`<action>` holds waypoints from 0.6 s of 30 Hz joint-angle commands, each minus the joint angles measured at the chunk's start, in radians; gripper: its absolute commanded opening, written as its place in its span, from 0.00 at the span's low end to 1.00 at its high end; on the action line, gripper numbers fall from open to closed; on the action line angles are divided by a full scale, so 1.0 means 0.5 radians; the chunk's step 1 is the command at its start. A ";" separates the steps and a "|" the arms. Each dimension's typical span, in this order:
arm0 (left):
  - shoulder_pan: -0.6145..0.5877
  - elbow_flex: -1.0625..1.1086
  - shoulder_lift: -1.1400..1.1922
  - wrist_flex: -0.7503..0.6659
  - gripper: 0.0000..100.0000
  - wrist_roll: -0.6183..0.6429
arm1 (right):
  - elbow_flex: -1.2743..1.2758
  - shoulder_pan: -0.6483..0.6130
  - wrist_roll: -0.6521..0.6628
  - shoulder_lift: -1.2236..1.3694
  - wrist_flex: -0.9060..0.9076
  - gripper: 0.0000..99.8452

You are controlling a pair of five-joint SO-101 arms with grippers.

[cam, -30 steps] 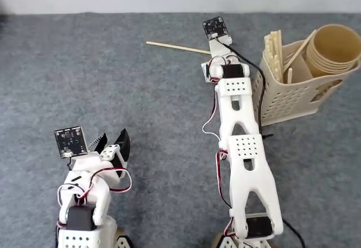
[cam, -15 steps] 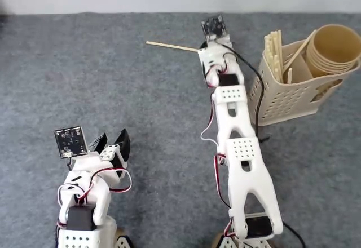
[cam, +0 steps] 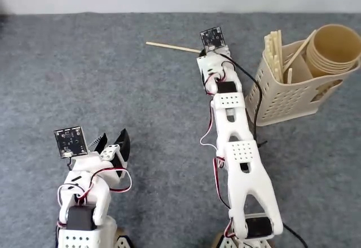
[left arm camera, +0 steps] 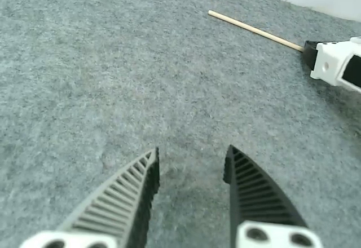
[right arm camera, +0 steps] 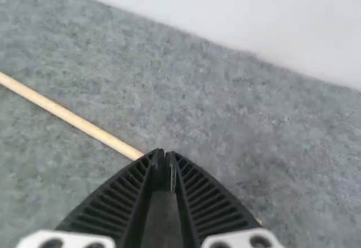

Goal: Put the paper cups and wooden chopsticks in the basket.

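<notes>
**High view**
- Table (cam: 84, 79): grey felt surface.
- Loose chopstick (cam: 169, 46): one wooden stick, lay flat on the table.
- Basket (cam: 282, 98): cream, slotted, stood well apart from the loose chopstick, on the other side of the right arm (cam: 240, 146).
- Paper cups (cam: 337, 48): nested stack inside the basket, at the end farther from the loose chopstick.
- Bundled chopsticks (cam: 275, 53): several, upright in the basket, at the end nearer the loose chopstick.
- Right arm: stretched out, its wrist over one end of the loose chopstick.
- Left tool (cam: 113, 139): well apart from the loose chopstick, fingers apart, nothing between them.

**Left wrist view**
- Left tool (left arm camera: 192, 152): fingers spread over bare table (left arm camera: 84, 62), well apart from the loose chopstick (left arm camera: 254, 30).
- Right tool (left arm camera: 309, 53): its dark tip sat at one end of the loose chopstick.

**Right wrist view**
- Right tool (right arm camera: 164, 156): fingers together, the tip directly over the loose chopstick (right arm camera: 67, 115), which ran crosswise beneath it. Whether they touched could not be told.
- Wall (right arm camera: 225, 11): pale, just beyond the loose chopstick.
</notes>
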 commanded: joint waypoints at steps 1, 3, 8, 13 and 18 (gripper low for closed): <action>0.000 -0.014 -0.021 0.003 0.19 -0.018 | -0.028 -0.014 0.003 -0.183 0.388 0.01; 0.000 -0.014 -0.021 0.003 0.19 -0.018 | -0.028 -0.014 0.000 -0.265 0.566 0.01; 0.000 -0.014 -0.021 0.003 0.19 -0.018 | -0.028 -0.029 0.000 -0.477 0.993 0.01; 0.000 -0.014 -0.021 0.003 0.19 -0.018 | -0.028 -0.057 -0.003 -0.640 1.192 0.01; 0.000 -0.014 -0.021 0.003 0.19 -0.018 | -0.021 -0.035 -0.003 -0.637 0.812 0.01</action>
